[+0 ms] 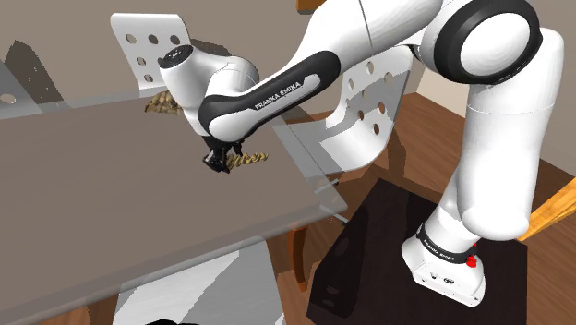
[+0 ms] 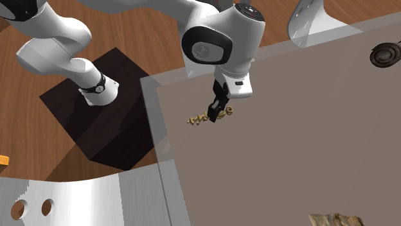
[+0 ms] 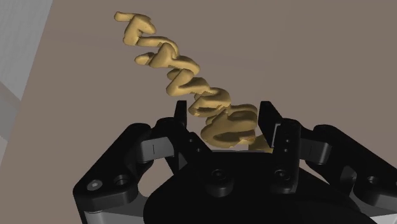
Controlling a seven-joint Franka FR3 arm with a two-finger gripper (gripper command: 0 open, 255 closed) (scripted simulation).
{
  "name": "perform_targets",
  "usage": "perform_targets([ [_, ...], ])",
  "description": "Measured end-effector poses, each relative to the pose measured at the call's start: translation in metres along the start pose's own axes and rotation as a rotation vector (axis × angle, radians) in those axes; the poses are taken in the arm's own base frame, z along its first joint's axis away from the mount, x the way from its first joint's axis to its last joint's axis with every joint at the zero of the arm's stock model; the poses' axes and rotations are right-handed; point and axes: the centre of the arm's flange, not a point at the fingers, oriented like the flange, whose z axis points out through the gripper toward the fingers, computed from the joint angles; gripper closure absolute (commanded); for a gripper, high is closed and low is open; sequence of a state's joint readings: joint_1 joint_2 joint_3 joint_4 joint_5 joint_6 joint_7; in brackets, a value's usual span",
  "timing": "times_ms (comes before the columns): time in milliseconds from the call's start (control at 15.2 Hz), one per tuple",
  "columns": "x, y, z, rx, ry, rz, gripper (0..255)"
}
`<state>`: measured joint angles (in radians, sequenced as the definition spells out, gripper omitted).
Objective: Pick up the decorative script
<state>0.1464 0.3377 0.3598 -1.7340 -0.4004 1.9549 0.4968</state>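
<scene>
Straddling one end of the script (image 2: 198, 119) with the gripper (image 3: 224, 121). Bearing the script on the table (image 1: 111, 212), close to the edge facing the stand (image 1: 369, 268). Showing a chair (image 1: 143, 25) well behind the script in the shoulder view.

I'm working over a big table (image 1: 111, 203): flat grey-brown top w/ a pale see-through rim (image 2: 154, 122) along its edges (looks glassy, can't swear to it). The floor (image 2: 128, 38) is reddish-brown wood planks. White chairs w/ round holes in their backs stand close by: far chair (image 1: 148, 42) beyond the table in the shoulder view, near chair (image 1: 369, 106) just off the table's corner. In the 2nd exterior view a white holed chair back (image 2: 77, 199) sits at bottom left. An orange wooden piece (image 1: 554, 208) pokes in at the shoulder view's right edge. Light is hard & directional.
</scene>
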Motion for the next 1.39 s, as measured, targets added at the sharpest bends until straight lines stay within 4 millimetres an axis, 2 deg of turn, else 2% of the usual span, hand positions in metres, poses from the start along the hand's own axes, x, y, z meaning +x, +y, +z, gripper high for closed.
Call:
perform_targets([
  [462,0.000,0.001,-0.002,0.000,0.000,0.000,255],
  [1386,0.002,0.019,-0.071,0.000,0.000,0.000,255],
])
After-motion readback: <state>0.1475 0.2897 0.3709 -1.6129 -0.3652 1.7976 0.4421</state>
